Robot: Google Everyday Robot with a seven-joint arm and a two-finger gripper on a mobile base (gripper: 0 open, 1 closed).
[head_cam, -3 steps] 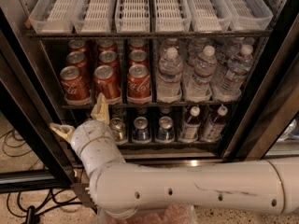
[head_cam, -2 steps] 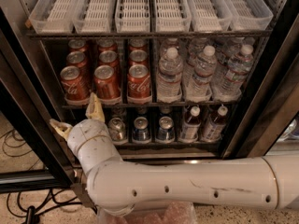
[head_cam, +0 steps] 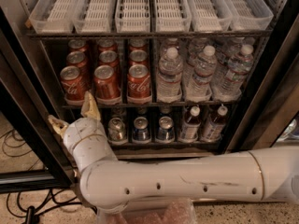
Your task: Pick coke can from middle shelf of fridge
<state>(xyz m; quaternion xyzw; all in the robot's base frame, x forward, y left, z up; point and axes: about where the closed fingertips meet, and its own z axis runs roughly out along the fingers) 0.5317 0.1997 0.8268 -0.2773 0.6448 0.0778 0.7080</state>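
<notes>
Red coke cans stand in three lanes on the left half of the middle shelf [head_cam: 154, 104] of the fridge [head_cam: 261, 101]. The front cans are the left one [head_cam: 72, 83], the middle one [head_cam: 106, 82] and the right one [head_cam: 139, 80]. My gripper [head_cam: 73, 114] is open and empty, just below and in front of the left front can. One tan fingertip [head_cam: 89, 105] reaches the shelf edge between the left and middle cans. The other fingertip [head_cam: 57, 123] is lower left. My white arm [head_cam: 187, 181] crosses the bottom of the view.
Clear water bottles [head_cam: 201, 73] fill the right half of the middle shelf. White slotted trays [head_cam: 149, 8] sit on the shelf above. Silver and dark blue cans [head_cam: 140, 129] and small bottles [head_cam: 203, 122] stand on the lower shelf. The black door frame [head_cam: 23, 120] is left; cables [head_cam: 18, 143] lie on the floor.
My gripper has moved a little to the left and slightly up, still open. The cans have not moved.
</notes>
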